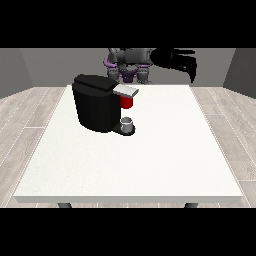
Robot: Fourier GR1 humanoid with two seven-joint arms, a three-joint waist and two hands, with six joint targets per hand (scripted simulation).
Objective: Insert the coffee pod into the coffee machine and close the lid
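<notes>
Nearest the camera is the front edge of the large white rectangular bench (125, 192), whose flat top runs back towards my body. On the bench, left of centre, stands the black, rounded coffee machine (95, 107). A small grey cup-shaped thing (127, 124) sits on the machine's black base plate at its front; I cannot tell whether this is the coffee pod. Directly above it is a red thing at the machine (127, 102), under a light grey flat lid (126, 90) that juts out from the machine's top towards the view's right. Beyond the bench's far edge is my grey and purple torso (129, 62). My black hand at the view's right (181, 60) hangs raised above the far edge, well apart from the machine, fingers curled downward and holding nothing.
</notes>
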